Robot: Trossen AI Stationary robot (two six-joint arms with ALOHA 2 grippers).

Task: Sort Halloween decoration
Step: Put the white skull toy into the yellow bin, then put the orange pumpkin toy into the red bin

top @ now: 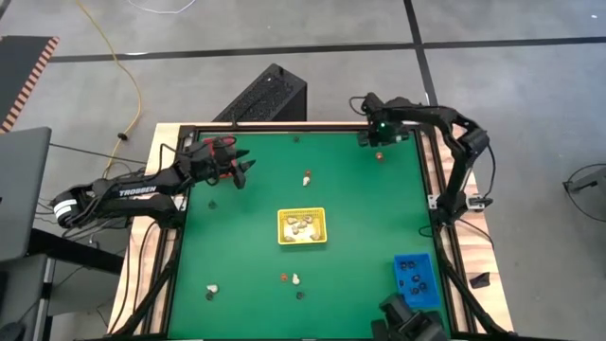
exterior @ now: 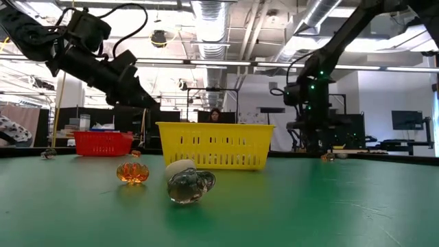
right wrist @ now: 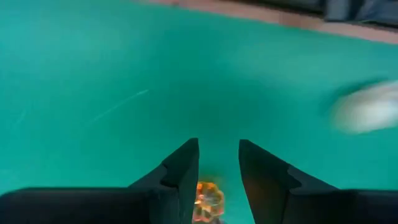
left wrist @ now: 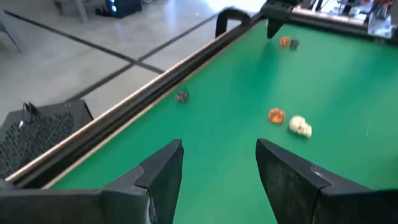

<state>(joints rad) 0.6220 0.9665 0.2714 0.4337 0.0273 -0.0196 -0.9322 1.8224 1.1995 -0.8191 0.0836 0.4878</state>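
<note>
High view: green table (top: 360,218) on grey floor (top: 284,28).

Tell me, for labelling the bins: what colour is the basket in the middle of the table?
Yellow. The basket shows best in the low view, its slatted sides plain.

Middle tray (top: 302,225) holds trinkets (top: 301,226); another tray (top: 416,278) sits right.
</note>
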